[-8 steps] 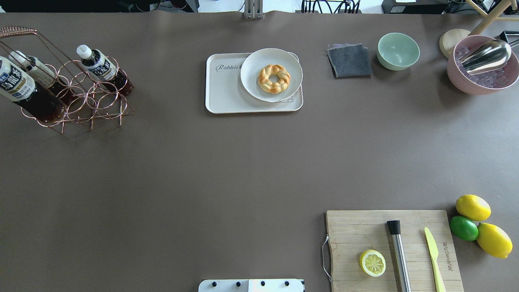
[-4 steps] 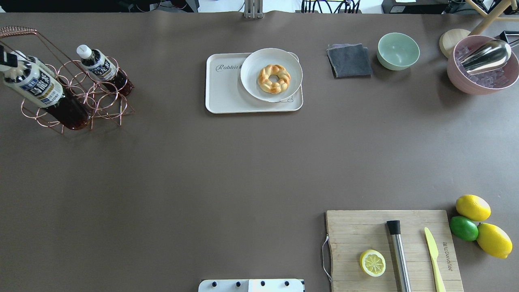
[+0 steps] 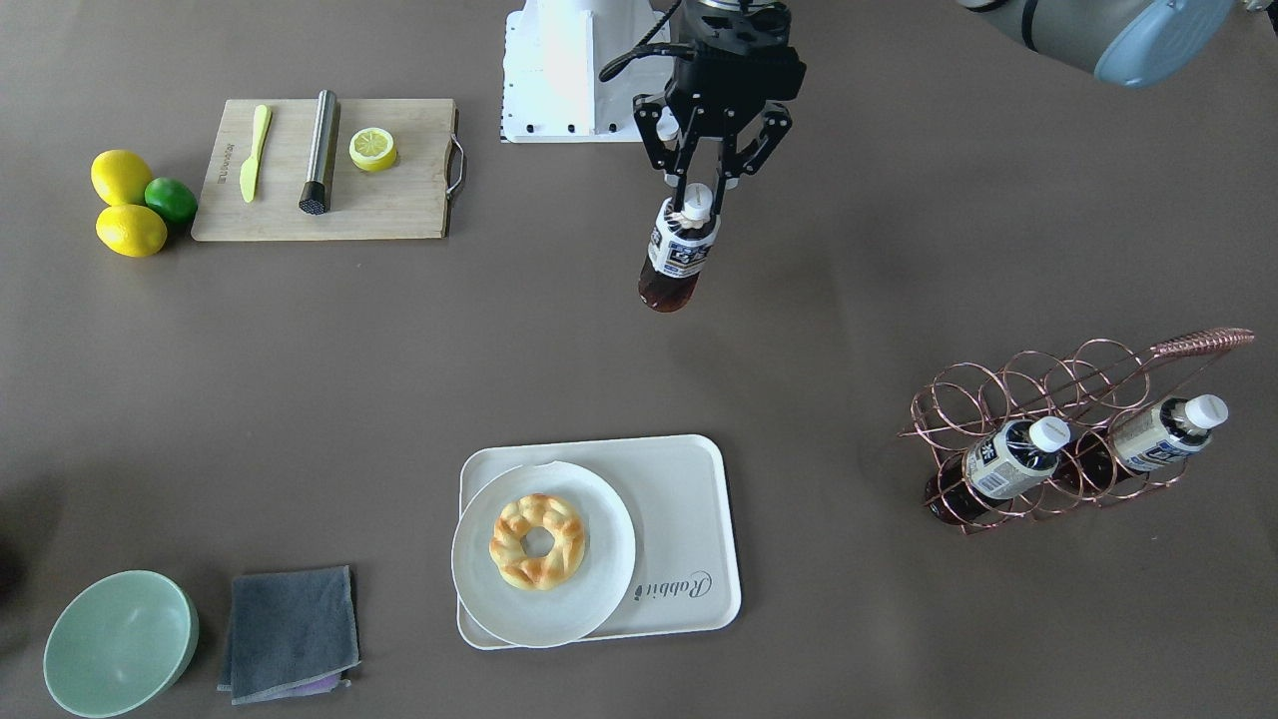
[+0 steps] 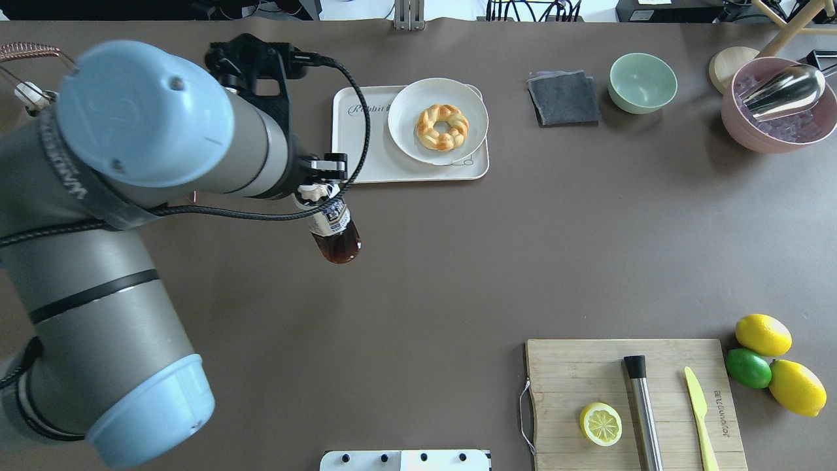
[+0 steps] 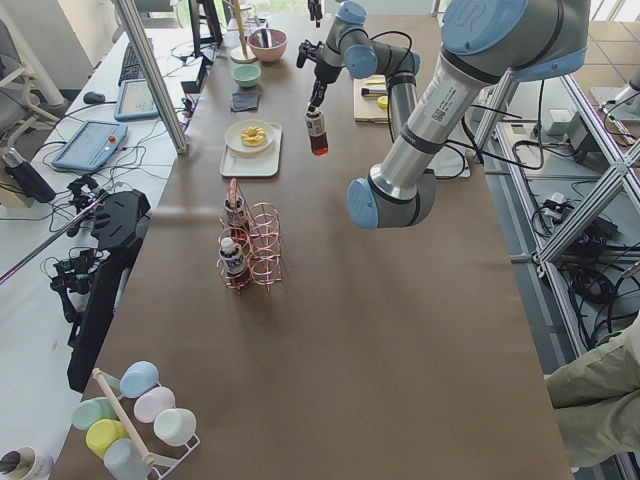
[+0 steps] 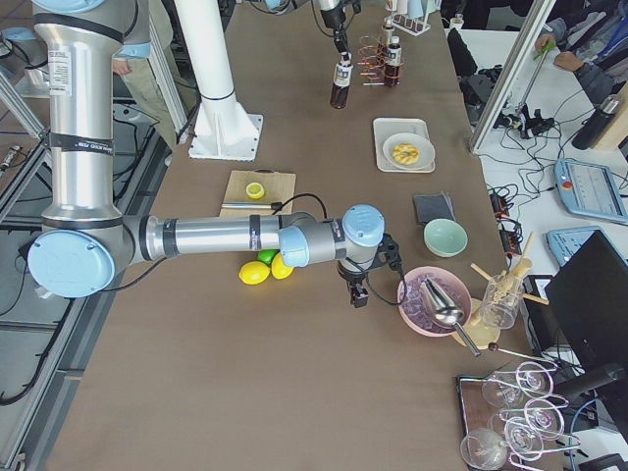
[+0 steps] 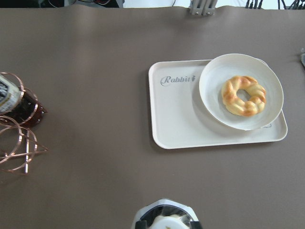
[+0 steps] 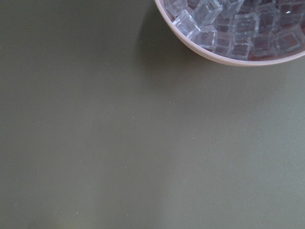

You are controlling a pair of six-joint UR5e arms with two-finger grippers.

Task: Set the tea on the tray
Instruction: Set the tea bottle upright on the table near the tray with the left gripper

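My left gripper [image 3: 696, 205] is shut on the white cap of a tea bottle [image 3: 679, 255], which hangs above the bare table. In the overhead view the tea bottle [image 4: 333, 229] sits just in front of the near-left corner of the white "Rabbit" tray [image 4: 356, 144]. The tray [image 7: 176, 119] lies ahead in the left wrist view, its left half bare. Two more tea bottles [image 3: 1003, 459] [image 3: 1158, 434] stand in the copper wire rack [image 3: 1058, 399]. My right gripper [image 6: 359, 297] hovers beside the pink ice bowl [image 6: 429, 299]; I cannot tell whether it is open or shut.
A round plate with a doughnut [image 4: 443, 126] covers the tray's right half. A grey cloth [image 4: 563, 98] and green bowl [image 4: 642, 82] lie right of the tray. A cutting board [image 4: 634, 399] with lemon half, muddler and knife sits front right, beside whole lemons and a lime [image 4: 749, 367].
The tea bottle has left the rack at the far left and moved right to just in front of the tray. My left arm now fills the overhead view's left side.
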